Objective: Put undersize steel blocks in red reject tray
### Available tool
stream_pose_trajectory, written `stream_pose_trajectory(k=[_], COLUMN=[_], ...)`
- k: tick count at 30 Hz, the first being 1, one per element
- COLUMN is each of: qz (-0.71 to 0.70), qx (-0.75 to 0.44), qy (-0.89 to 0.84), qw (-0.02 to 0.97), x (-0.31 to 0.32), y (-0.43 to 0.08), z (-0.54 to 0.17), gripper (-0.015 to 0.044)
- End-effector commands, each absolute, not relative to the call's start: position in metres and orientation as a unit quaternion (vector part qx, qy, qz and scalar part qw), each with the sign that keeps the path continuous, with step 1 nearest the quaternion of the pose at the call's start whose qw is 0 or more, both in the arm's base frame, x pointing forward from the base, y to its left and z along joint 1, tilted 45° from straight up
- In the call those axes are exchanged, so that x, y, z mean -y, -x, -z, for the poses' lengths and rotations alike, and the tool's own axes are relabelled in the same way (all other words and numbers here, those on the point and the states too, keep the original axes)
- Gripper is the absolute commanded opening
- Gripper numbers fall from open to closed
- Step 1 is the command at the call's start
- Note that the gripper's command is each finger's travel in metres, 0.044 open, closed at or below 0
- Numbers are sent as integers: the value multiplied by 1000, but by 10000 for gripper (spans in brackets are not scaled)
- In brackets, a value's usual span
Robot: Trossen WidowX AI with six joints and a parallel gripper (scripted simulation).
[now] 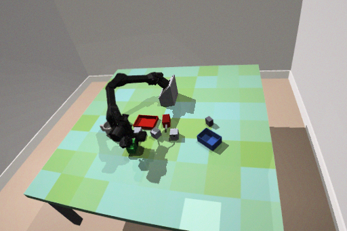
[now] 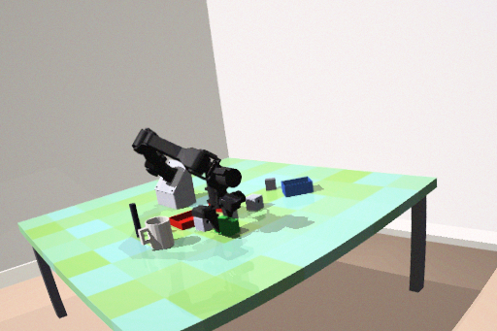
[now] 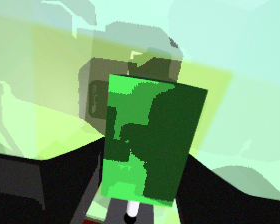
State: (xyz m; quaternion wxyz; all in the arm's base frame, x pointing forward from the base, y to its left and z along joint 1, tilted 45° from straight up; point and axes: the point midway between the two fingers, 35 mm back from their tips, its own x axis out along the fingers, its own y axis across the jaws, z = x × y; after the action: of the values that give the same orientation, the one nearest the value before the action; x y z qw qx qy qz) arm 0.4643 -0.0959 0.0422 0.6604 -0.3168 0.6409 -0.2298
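The pincer (image 1: 133, 140) (image 2: 216, 220) (image 3: 143, 141) grips the green GO gauge (image 1: 131, 147) (image 2: 228, 225) (image 3: 151, 142), its pin toward a steel block (image 1: 137, 129) (image 2: 202, 223) (image 3: 113, 212), presumably to test the bore
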Motion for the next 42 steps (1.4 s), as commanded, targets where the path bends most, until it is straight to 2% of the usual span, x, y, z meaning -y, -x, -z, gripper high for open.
stream_pose_trajectory(k=[1, 42], qz=[225, 222], qx=[-639, -633], qy=[319, 321], qw=[663, 669], x=[94, 94], y=[-464, -458], z=[-42, -45], gripper=[0, 0])
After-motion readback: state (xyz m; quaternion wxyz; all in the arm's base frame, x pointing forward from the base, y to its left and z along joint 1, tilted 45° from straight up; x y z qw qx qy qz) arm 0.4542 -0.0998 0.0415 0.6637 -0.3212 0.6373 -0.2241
